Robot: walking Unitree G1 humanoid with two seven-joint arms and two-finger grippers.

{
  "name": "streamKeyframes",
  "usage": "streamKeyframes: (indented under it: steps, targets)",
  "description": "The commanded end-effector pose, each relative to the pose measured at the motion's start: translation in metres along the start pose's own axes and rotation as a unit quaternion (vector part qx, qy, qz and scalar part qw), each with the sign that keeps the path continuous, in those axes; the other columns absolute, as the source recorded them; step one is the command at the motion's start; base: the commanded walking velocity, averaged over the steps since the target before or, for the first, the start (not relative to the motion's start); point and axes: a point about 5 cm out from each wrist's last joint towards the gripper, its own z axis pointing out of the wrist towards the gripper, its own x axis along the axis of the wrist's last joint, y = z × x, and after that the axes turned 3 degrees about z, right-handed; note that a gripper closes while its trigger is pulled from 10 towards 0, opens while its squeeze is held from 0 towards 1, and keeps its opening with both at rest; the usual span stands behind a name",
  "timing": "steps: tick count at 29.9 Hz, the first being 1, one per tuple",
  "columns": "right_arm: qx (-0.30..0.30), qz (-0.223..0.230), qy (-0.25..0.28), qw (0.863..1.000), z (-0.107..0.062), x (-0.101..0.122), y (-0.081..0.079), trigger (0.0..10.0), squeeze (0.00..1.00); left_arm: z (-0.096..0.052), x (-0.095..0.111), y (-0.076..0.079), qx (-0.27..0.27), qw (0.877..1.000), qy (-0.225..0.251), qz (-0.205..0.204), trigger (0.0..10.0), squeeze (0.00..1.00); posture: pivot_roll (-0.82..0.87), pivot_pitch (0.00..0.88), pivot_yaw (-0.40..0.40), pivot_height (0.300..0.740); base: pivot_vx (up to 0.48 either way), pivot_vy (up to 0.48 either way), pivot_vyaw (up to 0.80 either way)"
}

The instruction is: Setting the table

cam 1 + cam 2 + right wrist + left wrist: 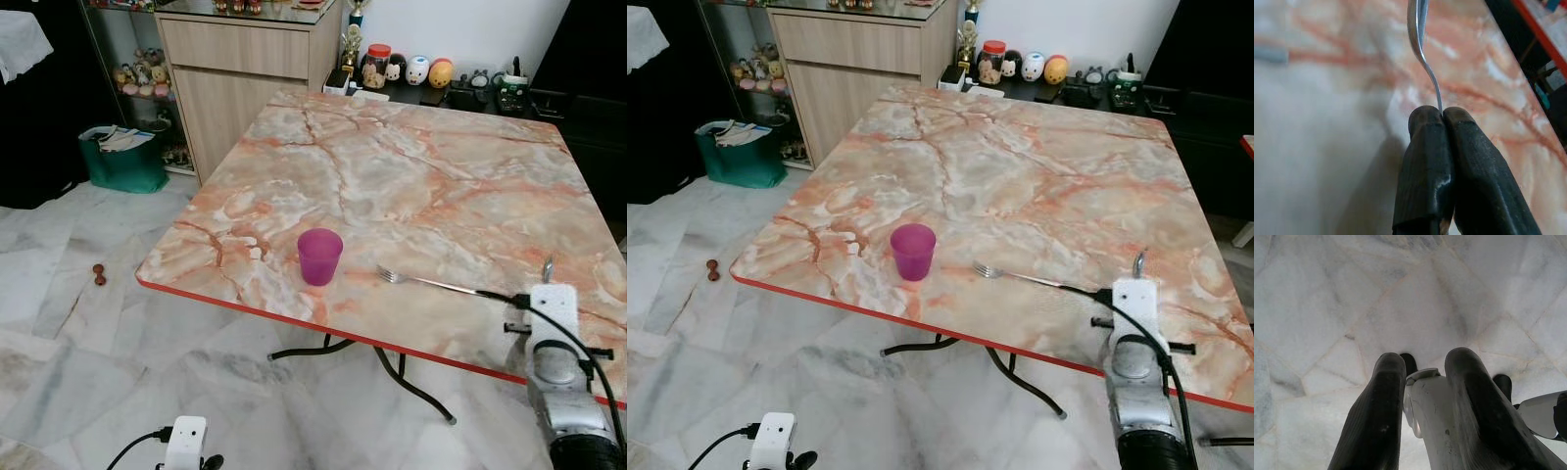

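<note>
We see the right hand (1443, 113) with its two black fingers (1425, 161) pressed together, clamped on the thin handle of a spoon (1418, 24). The spoon's bowl stands clear of the fingertips, above the marble surface. In the head views the right arm reaches over the near right part of the desk (411, 166), and the spoon's tip (548, 266) shows just beyond the white wrist housing.

The left hand (1422, 362) hangs low over the floor (59, 323), well apart from the desk. Its two black fingers (1376, 411) stand apart with a white part of the robot between them; they grip nothing.

On the desk, a fork (431, 282) lies flat near the front edge, tines toward the robot's left, handle running toward the right arm. A purple cup (319, 256) stands upright just to the left of the fork's tines, near the front edge and apart from the fork.

Beyond the desk's far left corner stands a wooden cabinet (245, 69). A green bag (122, 157) sits on the floor beside it. A row of small figurines (416, 70) lines a dark shelf behind the desk's far edge.
</note>
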Motion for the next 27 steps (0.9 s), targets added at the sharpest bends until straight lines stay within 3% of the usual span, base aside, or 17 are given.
streamKeyframes:
  steps: [1, 8, 9, 10, 16, 17, 18, 27]
  targets:
    - [-0.005, -0.014, -0.016, 1.000, 0.0042, -0.0009, 0.0058, 10.0, 0.00, -0.0003, -0.0038, 0.0012, -0.003, 1.000, -0.011, -0.003, 10.0, 0.00, 0.04, 0.000, -0.039, 0.740, 0.000, 0.000, 0.00]
    - [-0.004, -0.013, -0.025, 1.000, 0.0059, -0.0017, 0.0073, 10.0, 0.00, -0.0004, -0.0045, 0.0014, -0.004, 1.000, -0.012, -0.004, 10.0, 0.00, 0.04, 0.000, -0.039, 0.740, 0.000, 0.000, 0.00]
    - [-0.004, -0.011, -0.024, 1.000, 0.0060, -0.0011, 0.0075, 10.0, 0.62, -0.0004, -0.0046, 0.0017, -0.004, 1.000, -0.012, -0.004, 10.0, 0.00, 0.04, 0.000, -0.039, 0.740, 0.000, 0.000, 0.00]
    - [-0.003, -0.011, -0.024, 1.000, 0.0061, -0.0010, 0.0075, 10.0, 0.71, -0.0004, -0.0046, 0.0019, -0.004, 1.000, -0.012, -0.003, 10.0, 0.00, 0.04, 0.000, -0.039, 0.740, 0.000, 0.000, 0.00]
    - [0.005, -0.018, -0.019, 1.000, 0.0067, 0.0002, 0.0059, 10.0, 0.64, -0.0001, -0.0036, 0.0023, -0.005, 1.000, -0.011, -0.002, 10.0, 0.00, 0.04, 0.000, -0.038, 0.740, 0.000, 0.000, 0.00]
    - [0.005, -0.016, -0.018, 1.000, 0.0067, 0.0001, 0.0054, 10.0, 0.09, 0.0000, -0.0034, 0.0026, -0.005, 1.000, -0.011, -0.002, 10.0, 0.00, 0.04, 0.000, -0.039, 0.740, 0.000, 0.000, 0.00]
    - [0.004, -0.014, -0.019, 1.000, 0.0067, -0.0003, 0.0053, 10.0, 0.00, 0.0001, -0.0033, 0.0027, -0.005, 1.000, -0.011, -0.001, 10.0, 0.00, 0.04, 0.000, -0.039, 0.740, 0.000, 0.000, 0.00]
    - [0.011, 0.003, -0.005, 1.000, 0.0060, 0.0040, 0.0017, 10.0, 0.00, -0.0004, -0.0047, 0.0016, -0.003, 1.000, -0.013, -0.001, 10.0, 0.00, 0.04, 0.000, -0.039, 0.740, 0.000, 0.000, 0.00]
